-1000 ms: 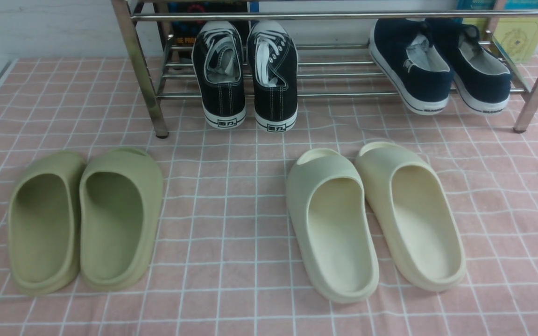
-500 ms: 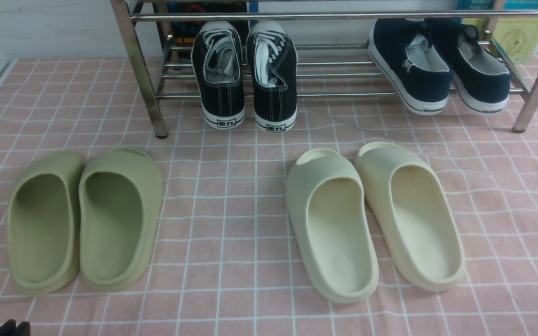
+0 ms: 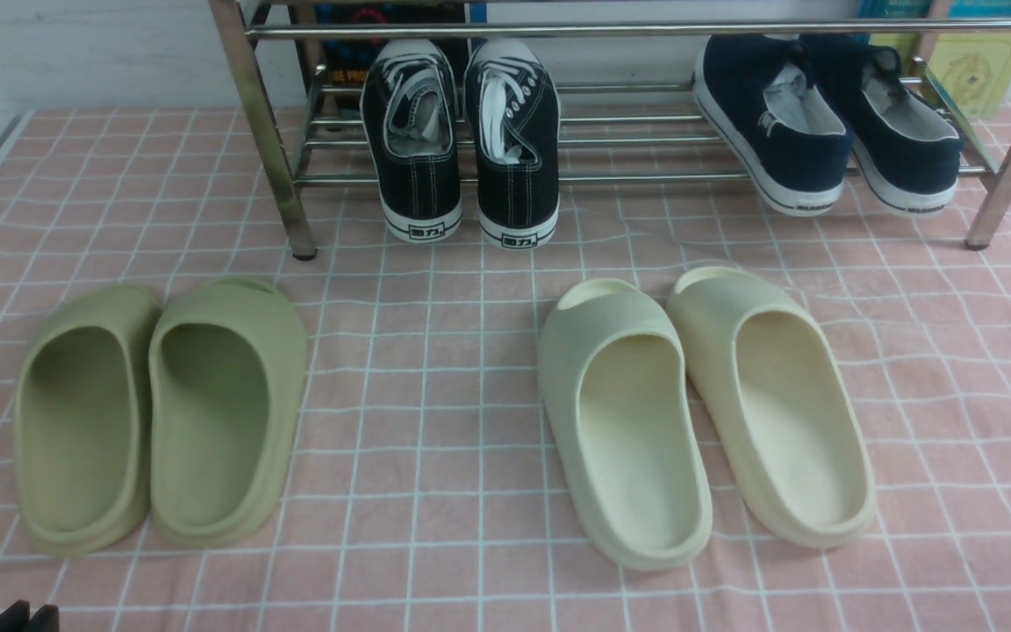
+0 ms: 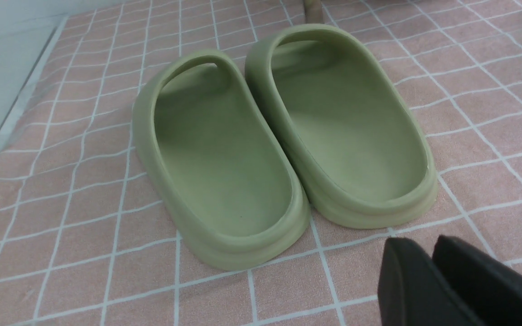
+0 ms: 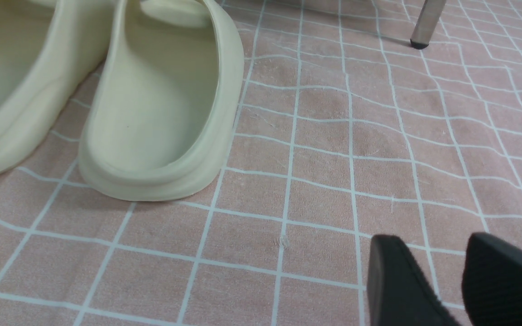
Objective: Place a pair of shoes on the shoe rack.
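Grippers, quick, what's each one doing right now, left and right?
Left gripper: tool nearly shut, holding nothing, just in front of the olive slides.
Right gripper: tool open, holding nothing, over the pink cloth beside the cream slides.

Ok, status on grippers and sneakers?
Left gripper nearly shut, right gripper open, both empty. Sneakers on rack. Nothing blocking.

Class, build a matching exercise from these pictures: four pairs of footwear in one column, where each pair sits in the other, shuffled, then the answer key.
1. black sneakers
2. navy slip-ons
3. olive slides
4. cream slides

A. on the cloth, robot's right
B. on the rack, its left part
C. on the cloth, robot's left
D. on the rack, its right part

Pairs: 1-B, 2-D, 3-C, 4-A
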Controlling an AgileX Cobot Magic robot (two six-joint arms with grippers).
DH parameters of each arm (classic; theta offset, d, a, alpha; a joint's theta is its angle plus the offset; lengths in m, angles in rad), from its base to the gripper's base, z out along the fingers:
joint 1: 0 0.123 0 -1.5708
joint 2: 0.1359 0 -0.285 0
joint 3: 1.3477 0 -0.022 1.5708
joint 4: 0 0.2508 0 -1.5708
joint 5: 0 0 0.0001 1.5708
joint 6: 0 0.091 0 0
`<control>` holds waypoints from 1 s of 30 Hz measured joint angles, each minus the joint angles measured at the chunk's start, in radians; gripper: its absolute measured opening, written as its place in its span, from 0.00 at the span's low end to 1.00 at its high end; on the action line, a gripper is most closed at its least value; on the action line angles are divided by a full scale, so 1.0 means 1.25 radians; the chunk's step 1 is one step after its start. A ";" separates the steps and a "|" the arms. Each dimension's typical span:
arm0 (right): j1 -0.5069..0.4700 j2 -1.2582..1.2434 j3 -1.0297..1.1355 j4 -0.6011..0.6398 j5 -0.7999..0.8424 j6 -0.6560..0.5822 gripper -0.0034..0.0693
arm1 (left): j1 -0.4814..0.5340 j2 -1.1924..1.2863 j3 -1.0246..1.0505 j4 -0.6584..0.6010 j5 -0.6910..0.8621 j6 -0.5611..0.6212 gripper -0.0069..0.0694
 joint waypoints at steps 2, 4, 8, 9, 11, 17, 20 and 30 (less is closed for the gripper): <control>0.000 0.000 0.000 0.000 0.000 0.000 0.37 | 0.000 0.000 0.001 0.000 0.000 0.000 0.24; 0.000 0.000 0.000 0.000 0.000 0.000 0.37 | 0.000 0.000 0.001 0.000 0.009 0.000 0.24; 0.000 0.000 0.000 0.000 0.000 0.000 0.37 | 0.000 0.000 -0.004 -0.002 0.048 0.000 0.23; 0.000 0.000 0.000 0.000 0.000 0.000 0.37 | 0.000 0.000 -0.006 -0.003 0.057 0.000 0.23; 0.000 0.000 0.000 0.000 0.000 0.000 0.37 | 0.000 0.000 -0.007 -0.003 0.063 0.000 0.21; 0.000 0.000 0.000 0.000 0.000 0.000 0.37 | 0.000 0.000 -0.008 -0.003 0.066 -0.033 0.09; 0.000 0.000 0.000 0.000 0.000 0.000 0.37 | 0.000 0.000 -0.008 -0.003 0.067 -0.040 0.09; 0.000 0.000 0.000 0.000 0.000 0.000 0.37 | 0.000 0.000 -0.008 -0.003 0.067 -0.042 0.09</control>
